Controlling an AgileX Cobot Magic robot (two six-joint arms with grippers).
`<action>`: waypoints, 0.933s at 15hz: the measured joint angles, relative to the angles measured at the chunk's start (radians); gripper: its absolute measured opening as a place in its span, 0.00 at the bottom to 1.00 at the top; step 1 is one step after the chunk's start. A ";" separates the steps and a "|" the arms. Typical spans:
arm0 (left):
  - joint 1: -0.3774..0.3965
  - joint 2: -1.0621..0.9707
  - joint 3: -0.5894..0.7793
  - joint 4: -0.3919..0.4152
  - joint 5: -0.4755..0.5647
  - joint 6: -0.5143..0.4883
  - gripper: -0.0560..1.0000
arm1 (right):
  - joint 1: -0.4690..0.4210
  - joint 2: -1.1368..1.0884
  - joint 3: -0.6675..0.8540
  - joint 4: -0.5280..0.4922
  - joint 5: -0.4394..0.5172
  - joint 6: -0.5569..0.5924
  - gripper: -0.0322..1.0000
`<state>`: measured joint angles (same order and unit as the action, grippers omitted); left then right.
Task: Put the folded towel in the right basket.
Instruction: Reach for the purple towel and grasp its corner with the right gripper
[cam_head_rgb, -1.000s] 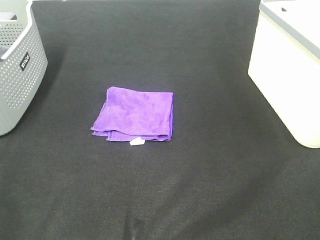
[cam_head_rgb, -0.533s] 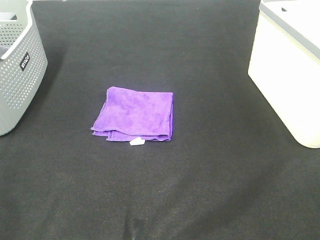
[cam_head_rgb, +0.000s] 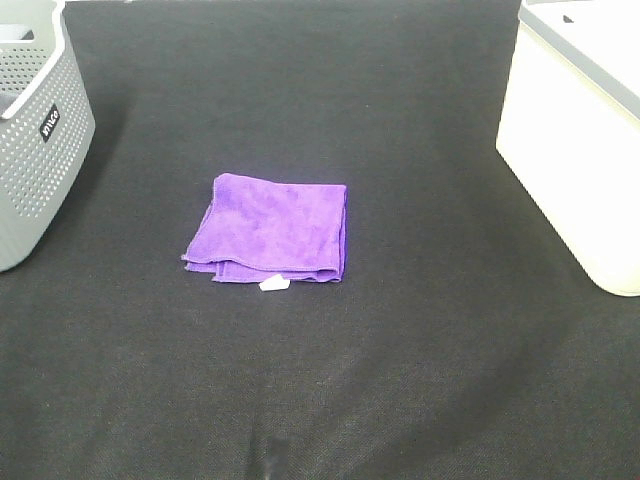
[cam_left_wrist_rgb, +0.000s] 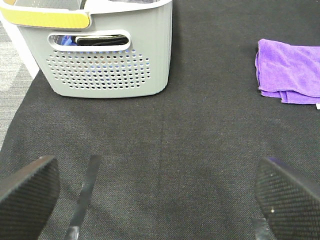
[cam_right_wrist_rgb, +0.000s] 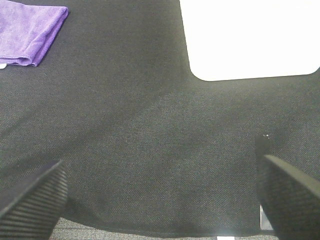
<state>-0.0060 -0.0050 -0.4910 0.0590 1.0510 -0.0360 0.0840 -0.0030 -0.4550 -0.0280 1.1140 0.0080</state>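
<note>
Left gripper (cam_left_wrist_rgb: 157, 200) spread wide, right gripper (cam_right_wrist_rgb: 160, 200) likewise, folded towel (cam_head_rgb: 268, 230) lying well apart from both

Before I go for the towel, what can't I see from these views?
White basket inside: high view, cut by the frame edge and glared white; contents unknown.
Grey basket contents: left wrist view, wall hides all but dark shapes behind the handle slot.
Towel tag: high view, too small to read.
Left gripper, right gripper: absent from high view; wrist views show only fingertips.

folded towel (cam_head_rgb: 268, 232) between left basket (cam_head_rgb: 35, 160), right basket (cam_head_rgb: 572, 150)
</note>
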 joint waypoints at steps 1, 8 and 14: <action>0.000 0.000 0.000 0.000 0.000 0.000 0.99 | 0.000 0.000 0.000 0.000 0.000 0.000 0.97; 0.000 0.000 0.000 0.000 0.000 0.000 0.99 | 0.000 0.000 0.000 0.000 0.000 0.000 0.97; 0.000 0.000 0.000 0.000 0.000 0.000 0.99 | 0.000 0.000 0.000 0.000 0.000 0.000 0.97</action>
<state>-0.0060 -0.0050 -0.4910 0.0590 1.0510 -0.0360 0.0840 -0.0030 -0.4550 -0.0280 1.1140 0.0080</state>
